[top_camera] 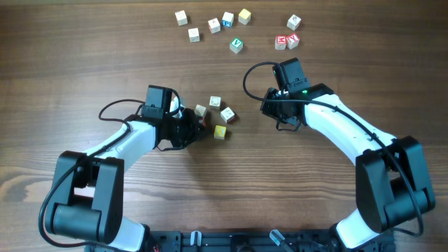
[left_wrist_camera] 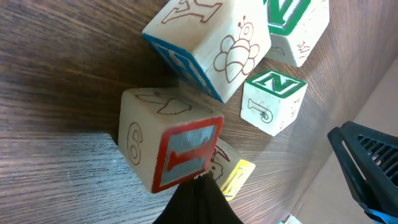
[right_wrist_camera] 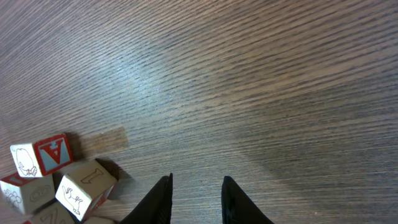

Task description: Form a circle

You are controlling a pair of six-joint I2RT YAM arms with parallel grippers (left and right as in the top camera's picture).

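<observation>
Sitting near the middle of the wooden worktop, the circle is a small bunch of five letter cubes, close together in a rough ring. Three pale cubes make the top and the right side. The yellow cube is at the bottom. The red-faced cube is on the left, partly hidden from above by the arm. The left end effector has its fingers pressed together into one dark tip, and that tip touches the bottom edge of the red-faced cube (it holds nothing). In the left wrist view, a bee cube lies just behind the red-faced one, and a green N cube sits beside it. The right end effector hangs over bare wood to the right of the circle, its fingers a little spread with nothing between them. More loose cubes lie at the far edge of the worktop, well apart from the circle, among them a green-faced cube and two red cubes.
</observation>
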